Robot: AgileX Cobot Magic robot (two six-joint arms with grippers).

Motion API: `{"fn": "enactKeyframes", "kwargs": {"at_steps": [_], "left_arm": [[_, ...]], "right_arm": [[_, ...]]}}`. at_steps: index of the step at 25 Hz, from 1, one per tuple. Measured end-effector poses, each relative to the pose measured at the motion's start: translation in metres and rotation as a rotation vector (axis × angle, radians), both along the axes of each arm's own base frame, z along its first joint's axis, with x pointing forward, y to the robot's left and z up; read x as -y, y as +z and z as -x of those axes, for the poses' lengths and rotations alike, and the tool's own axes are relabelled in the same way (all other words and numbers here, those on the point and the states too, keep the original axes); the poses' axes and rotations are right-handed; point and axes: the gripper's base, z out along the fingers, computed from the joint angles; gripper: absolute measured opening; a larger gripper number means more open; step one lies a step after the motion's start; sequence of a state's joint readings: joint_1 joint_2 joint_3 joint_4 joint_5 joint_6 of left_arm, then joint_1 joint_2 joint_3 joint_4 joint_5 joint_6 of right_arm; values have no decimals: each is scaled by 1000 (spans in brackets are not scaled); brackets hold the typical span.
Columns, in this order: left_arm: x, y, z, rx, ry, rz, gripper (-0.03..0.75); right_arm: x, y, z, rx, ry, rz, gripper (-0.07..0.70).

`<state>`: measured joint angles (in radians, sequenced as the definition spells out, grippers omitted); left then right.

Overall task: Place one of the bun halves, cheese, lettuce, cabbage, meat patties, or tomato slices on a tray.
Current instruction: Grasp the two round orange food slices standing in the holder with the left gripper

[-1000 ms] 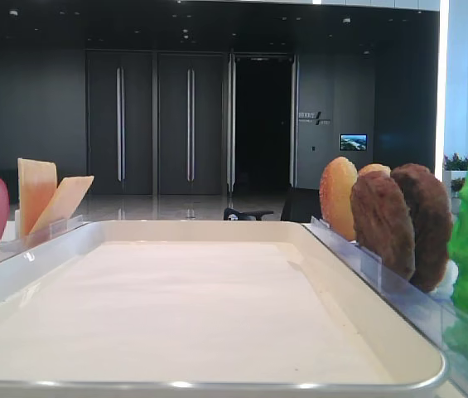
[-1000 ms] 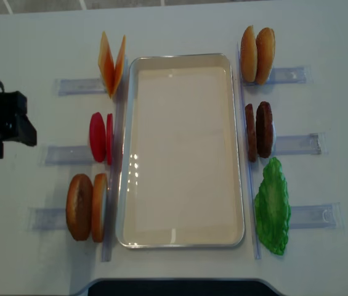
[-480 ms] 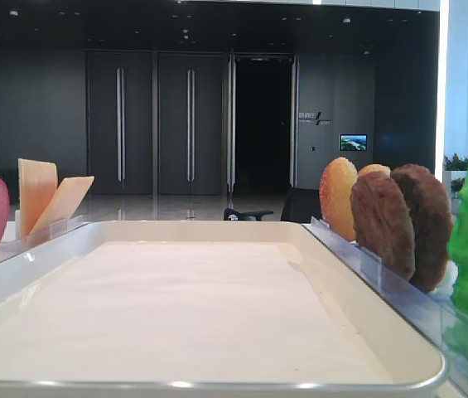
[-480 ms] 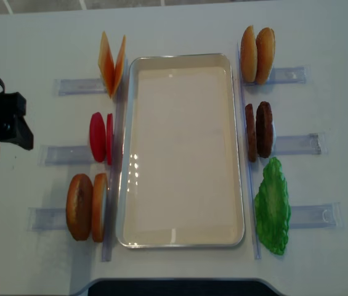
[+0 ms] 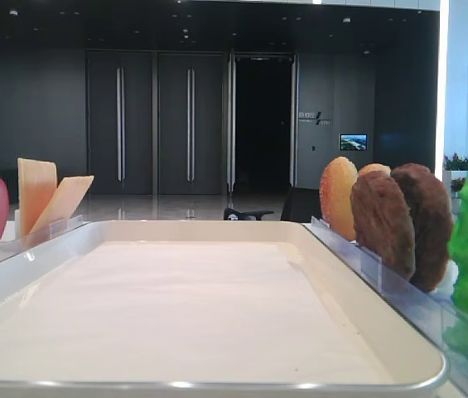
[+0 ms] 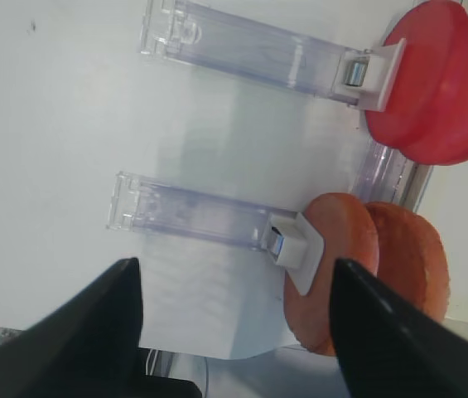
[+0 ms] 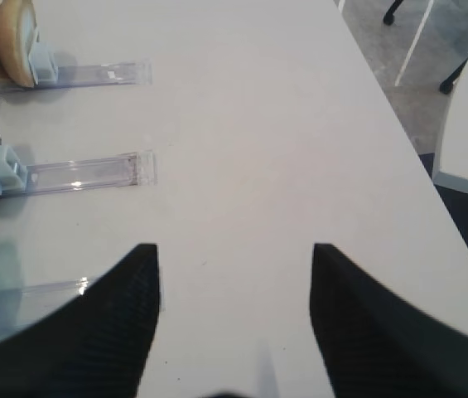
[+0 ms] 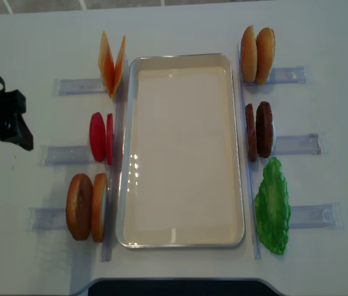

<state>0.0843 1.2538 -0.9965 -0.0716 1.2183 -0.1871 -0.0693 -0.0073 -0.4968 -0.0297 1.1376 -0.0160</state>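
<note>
1. The left hand is standing wide open with nothing between its dark fingers, hovering over the bare white worktop near its left edge; in the overhead view it is showing as a black block at that edge.
2. The right hand is also gaping open and empty, its two dark textured fingers hanging above the worktop's right side, touching nothing.
3. The tray, cream-white with rounded corners and a shiny raised rim, is lying in the middle of the worktop, well apart from both hands, and is carrying no food.
4. Along the tray's left rim, near to far, clear plastic holders are propping things on edge: a pair of bun halves, one golden-brown, one pale-faced; smooth red tomato slices; and thin yellow-orange cheese slices leaning in a V.
5. Along the right rim, near to far, are sitting a ruffled green lettuce leaf, two rough dark brown meat patties, and another pair of bun halves.
6. The left hand is sitting level with the tomato slices, out beyond their holder.
</note>
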Motion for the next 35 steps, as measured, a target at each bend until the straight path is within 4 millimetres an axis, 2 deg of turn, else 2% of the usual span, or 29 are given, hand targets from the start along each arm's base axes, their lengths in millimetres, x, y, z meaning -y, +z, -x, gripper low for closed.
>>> {"fn": "enactKeyframes", "kwargs": {"at_steps": [6,16,20,35], "left_arm": [[10,0,0,-4,8,20,534],[65,1,3,14,-99,53,534],[79,1,5,32,-116,67,534],[80,1,5,37,-117,41,534]], "right_arm": [[0,0,0,0,0,0,415],[0,0,0,0,0,0,415],[0,0,0,0,0,0,415],[0,0,0,0,0,0,415]]}}
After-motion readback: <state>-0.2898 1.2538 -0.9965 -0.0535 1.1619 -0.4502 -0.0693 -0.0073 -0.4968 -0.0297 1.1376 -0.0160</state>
